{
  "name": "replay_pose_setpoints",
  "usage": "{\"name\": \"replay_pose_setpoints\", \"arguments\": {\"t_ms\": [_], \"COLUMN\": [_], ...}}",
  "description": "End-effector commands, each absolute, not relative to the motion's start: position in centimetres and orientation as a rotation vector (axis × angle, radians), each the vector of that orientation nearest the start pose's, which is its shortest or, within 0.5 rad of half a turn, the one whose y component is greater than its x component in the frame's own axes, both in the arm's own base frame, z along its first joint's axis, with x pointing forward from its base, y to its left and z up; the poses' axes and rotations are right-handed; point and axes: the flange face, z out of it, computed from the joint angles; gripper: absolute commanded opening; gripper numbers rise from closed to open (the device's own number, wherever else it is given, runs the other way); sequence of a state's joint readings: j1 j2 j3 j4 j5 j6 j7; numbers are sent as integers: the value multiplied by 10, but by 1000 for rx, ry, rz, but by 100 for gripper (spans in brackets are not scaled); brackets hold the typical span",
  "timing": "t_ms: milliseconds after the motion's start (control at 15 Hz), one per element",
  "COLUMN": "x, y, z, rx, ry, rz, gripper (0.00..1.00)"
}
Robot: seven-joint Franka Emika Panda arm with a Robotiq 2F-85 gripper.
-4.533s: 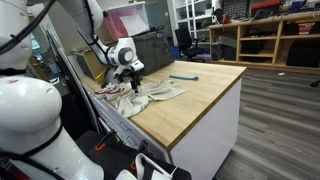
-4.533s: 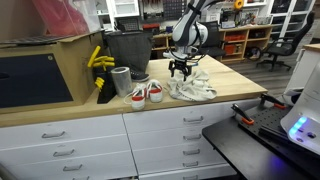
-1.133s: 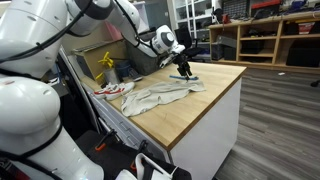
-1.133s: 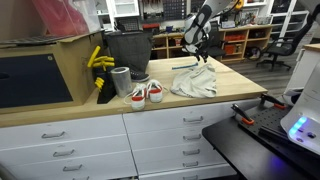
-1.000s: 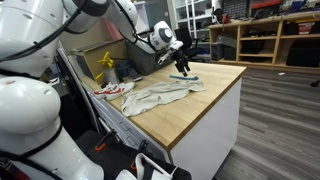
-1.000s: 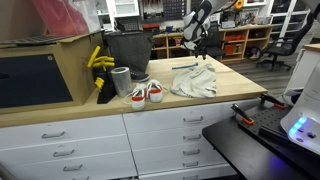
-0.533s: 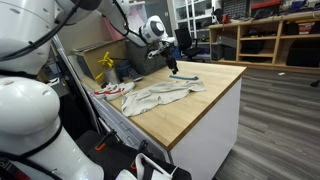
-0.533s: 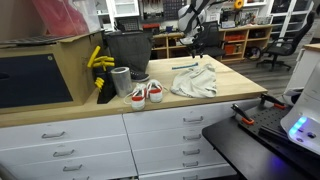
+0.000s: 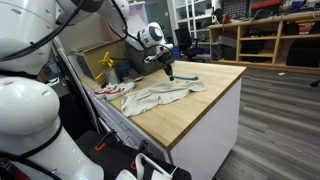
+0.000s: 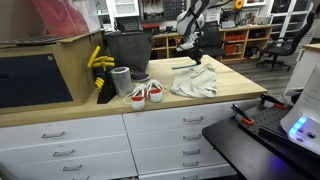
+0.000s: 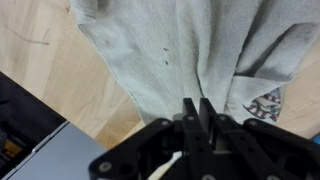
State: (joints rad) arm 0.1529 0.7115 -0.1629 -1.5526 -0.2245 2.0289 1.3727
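You are working in a busy workshop, at a long wooden counter top [image 10: 240, 92] that sits on white drawers. Start at the left end in an exterior view. There you see a wooden box with a black front [image 10: 30, 75]. Next to it is a bright yellow thing [image 10: 98, 60]. It is too small to tell what it is. Then comes a dark bin [image 10: 125, 48] with a small grey cup [image 10: 121, 80] in front of it. Just beside the cup sits a pair of white shoes with red trim [image 10: 147, 93], near the front edge.

To the right of the shoes lies the crumpled grey cloth [image 10: 195, 83]. It is spread out on the wood, and nothing holds it. Behind it, by the back edge, lies a thin blue tool [image 10: 183, 67].

Your black gripper [image 10: 189, 48] hangs in the air above the back part of the cloth, close to the blue tool. It does not touch either of them. In the wrist view the gripper points down at the cloth. Its two fingers [image 11: 190, 112] are slightly apart with nothing between them. You can see a small dark print [image 11: 262, 103] on the cloth at the right, and bare wood at the left.
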Motion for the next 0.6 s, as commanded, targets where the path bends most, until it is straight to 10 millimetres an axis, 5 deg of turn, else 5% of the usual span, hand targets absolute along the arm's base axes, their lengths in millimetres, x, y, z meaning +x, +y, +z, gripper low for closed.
{"name": "replay_pose_setpoints", "arguments": {"t_ms": [0,533], "x": [676,679], "y": [-1,17], "z": [207,175], "rx": [-2860,-2843], "ry": [2023,1955], "rz": [-47,-175], "gripper": [0,0]}}
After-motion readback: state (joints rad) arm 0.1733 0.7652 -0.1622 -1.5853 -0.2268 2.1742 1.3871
